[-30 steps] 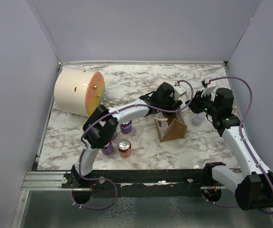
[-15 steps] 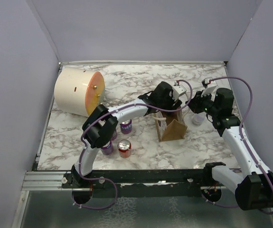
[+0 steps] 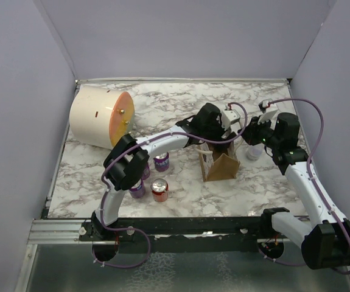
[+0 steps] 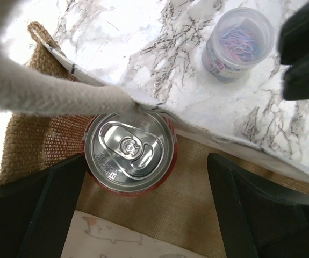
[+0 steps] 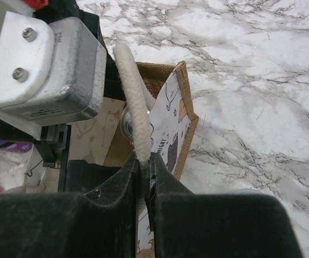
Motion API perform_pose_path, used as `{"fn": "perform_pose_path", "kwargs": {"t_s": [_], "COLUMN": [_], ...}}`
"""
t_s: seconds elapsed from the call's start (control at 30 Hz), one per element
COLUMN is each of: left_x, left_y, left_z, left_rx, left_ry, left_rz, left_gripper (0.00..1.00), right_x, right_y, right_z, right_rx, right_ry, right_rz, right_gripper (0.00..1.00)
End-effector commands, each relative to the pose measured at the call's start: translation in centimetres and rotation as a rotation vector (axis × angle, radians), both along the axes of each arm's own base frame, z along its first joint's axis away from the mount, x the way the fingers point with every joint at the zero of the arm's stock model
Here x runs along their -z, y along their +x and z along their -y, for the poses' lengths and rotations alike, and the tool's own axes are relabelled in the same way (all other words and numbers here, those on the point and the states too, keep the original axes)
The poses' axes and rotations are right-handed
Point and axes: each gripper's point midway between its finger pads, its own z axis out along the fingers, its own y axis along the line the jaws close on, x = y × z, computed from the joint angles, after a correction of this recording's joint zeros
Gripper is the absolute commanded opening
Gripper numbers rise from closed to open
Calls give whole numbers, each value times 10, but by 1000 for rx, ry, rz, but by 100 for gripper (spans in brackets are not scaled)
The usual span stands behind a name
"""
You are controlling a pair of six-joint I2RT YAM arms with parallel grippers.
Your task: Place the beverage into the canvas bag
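Note:
The beverage, a red can (image 4: pixel 130 152) with a silver top, stands upright inside the canvas bag (image 4: pixel 197 193), on its brown fabric floor. My left gripper (image 4: pixel 143 209) hangs open just above it; the can is close to one dark finger (image 4: pixel 36 215) and far from the other. In the top view the left gripper (image 3: pixel 214 137) dips into the bag (image 3: pixel 220 164). My right gripper (image 5: pixel 145 166) is shut on the bag's white rope handle (image 5: pixel 134 102) and holds it up, at the bag's right side (image 3: pixel 248 135).
A clear jar of coloured paperclips (image 4: pixel 239 43) stands right of the bag (image 3: pixel 252 152). A red can (image 3: pixel 160 190) and three purple cans (image 3: pixel 137 188) (image 3: pixel 161 162) stand left of it. A big cream cylinder with an orange face (image 3: pixel 101 115) lies at the back left.
My left gripper has opened and let go of the can, which now stands in the bag. The right gripper still pinches the handle in the same place.

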Motion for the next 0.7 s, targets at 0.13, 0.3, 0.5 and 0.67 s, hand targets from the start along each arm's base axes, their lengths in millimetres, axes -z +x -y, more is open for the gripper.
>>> {"fn": "perform_pose_path", "kwargs": {"t_s": [0.13, 0.3, 0.5, 0.67], "left_x": [-69, -84, -105, -133], "left_y": [-21, -29, -32, -36], "left_z": [1, -7, -22, -39], "left_rx": [120, 162, 183, 200], "left_ry": [-93, -77, -54, -29], "left_rz": [75, 107, 176, 253], "left_gripper": [99, 99, 99, 98], "right_x": [-9, -11, -13, -13], "right_y": [1, 1, 1, -1], "right_z": [4, 4, 3, 0], "right_rx": [11, 8, -6, -41], "right_ry": [-14, -14, -16, -25], "right_rz": [40, 45, 52, 59], "right_gripper": [1, 1, 1, 1]}}
